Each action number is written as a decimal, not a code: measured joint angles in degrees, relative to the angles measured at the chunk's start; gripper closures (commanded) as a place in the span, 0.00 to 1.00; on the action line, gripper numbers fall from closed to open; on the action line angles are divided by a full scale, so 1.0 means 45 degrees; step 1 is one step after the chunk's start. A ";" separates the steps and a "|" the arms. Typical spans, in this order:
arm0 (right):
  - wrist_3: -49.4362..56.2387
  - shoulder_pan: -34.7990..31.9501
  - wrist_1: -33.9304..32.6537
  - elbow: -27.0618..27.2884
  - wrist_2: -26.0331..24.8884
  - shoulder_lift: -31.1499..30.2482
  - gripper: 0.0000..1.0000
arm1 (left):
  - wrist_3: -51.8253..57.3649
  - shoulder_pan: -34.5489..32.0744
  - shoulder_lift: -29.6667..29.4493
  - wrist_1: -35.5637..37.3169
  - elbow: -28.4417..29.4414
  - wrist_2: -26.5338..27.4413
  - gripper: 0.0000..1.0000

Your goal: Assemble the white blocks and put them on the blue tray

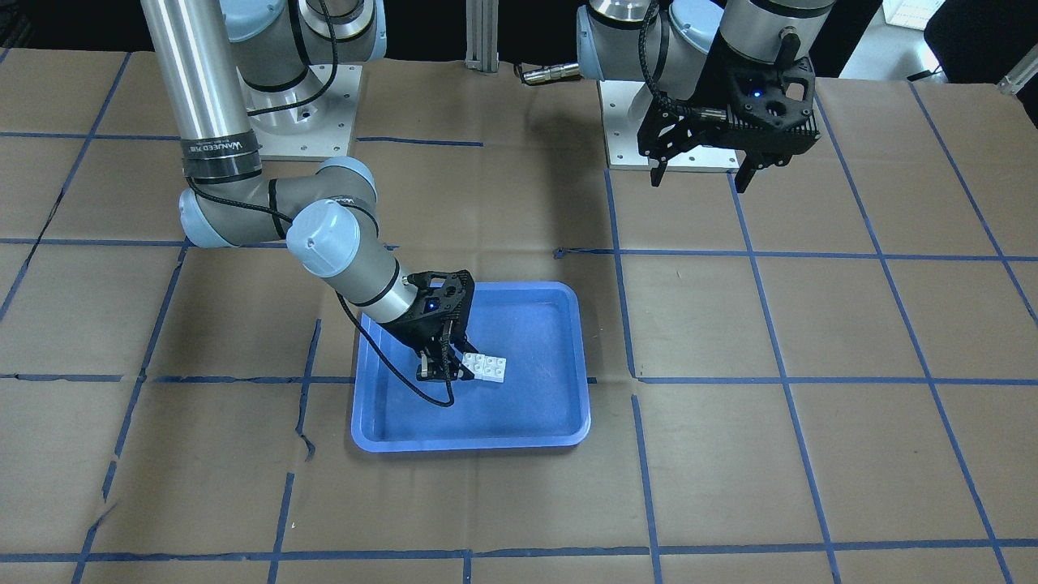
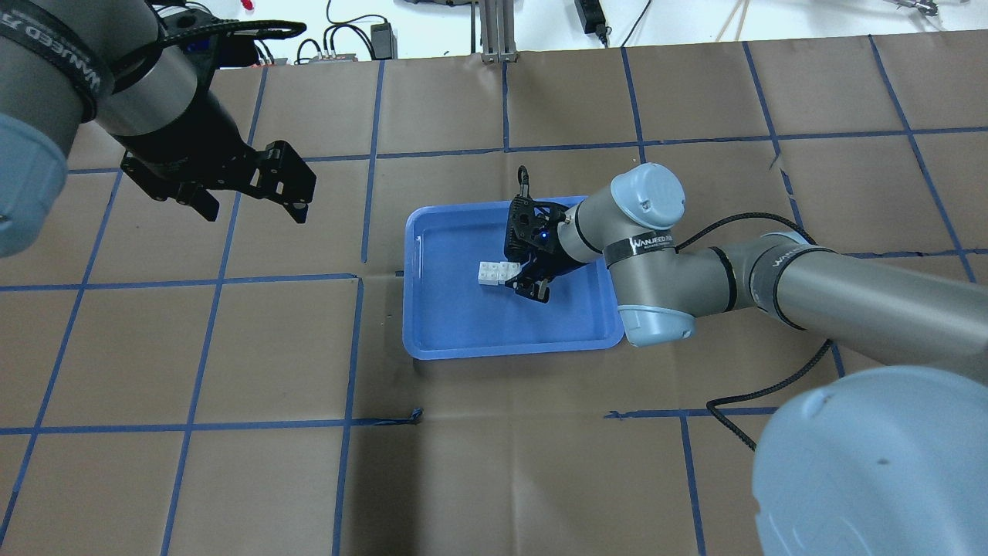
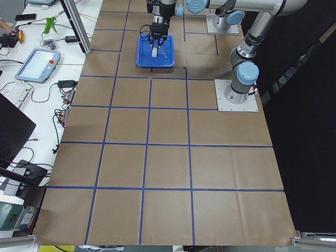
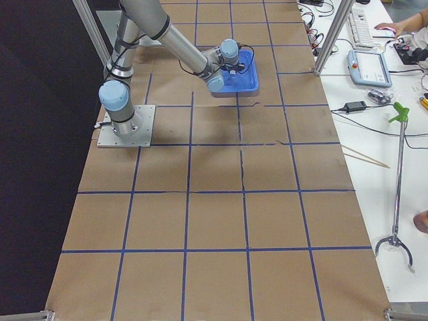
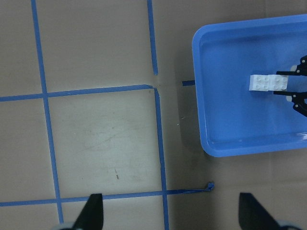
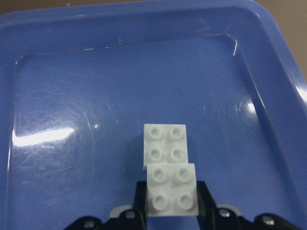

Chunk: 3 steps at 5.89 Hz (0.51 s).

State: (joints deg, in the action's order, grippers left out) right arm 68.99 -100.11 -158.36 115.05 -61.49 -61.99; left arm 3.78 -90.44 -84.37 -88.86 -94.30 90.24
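Note:
Two white blocks (image 6: 168,167) are joined with an offset and sit low in the blue tray (image 6: 72,96), studs up. My right gripper (image 6: 171,203) is shut on the nearer block, a finger on each side. The pair also shows in the front view (image 1: 485,367), in the overhead view (image 2: 496,272) and in the left wrist view (image 5: 268,82), near the tray's middle (image 2: 463,324). My left gripper (image 2: 247,197) is open and empty, held high over the table well away from the tray (image 1: 535,324).
The table is covered in brown paper with a blue tape grid (image 2: 355,340). The arm base plates (image 1: 308,113) stand at the robot's edge. A side bench with a teach pendant (image 3: 35,63) and cables runs along the far side.

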 measured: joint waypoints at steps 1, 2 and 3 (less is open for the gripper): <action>0.0000 0.0000 -0.0022 0.0000 0.0002 0.0062 0.66 | 0.0000 -0.0008 0.0000 0.0000 -0.0001 0.0003 0.01; -0.0006 0.0000 -0.0054 -0.0007 -0.0005 0.0153 0.66 | 0.0000 -0.0014 0.0000 0.0000 -0.0001 0.0004 0.01; -0.0015 0.0000 -0.0086 -0.0014 -0.0007 0.0201 0.63 | 0.0000 -0.0018 0.0000 0.0000 -0.0001 0.0004 0.01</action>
State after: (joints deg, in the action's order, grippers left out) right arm 68.93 -100.11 -158.75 114.99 -61.52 -61.08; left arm 3.78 -90.52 -84.37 -88.86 -94.31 90.26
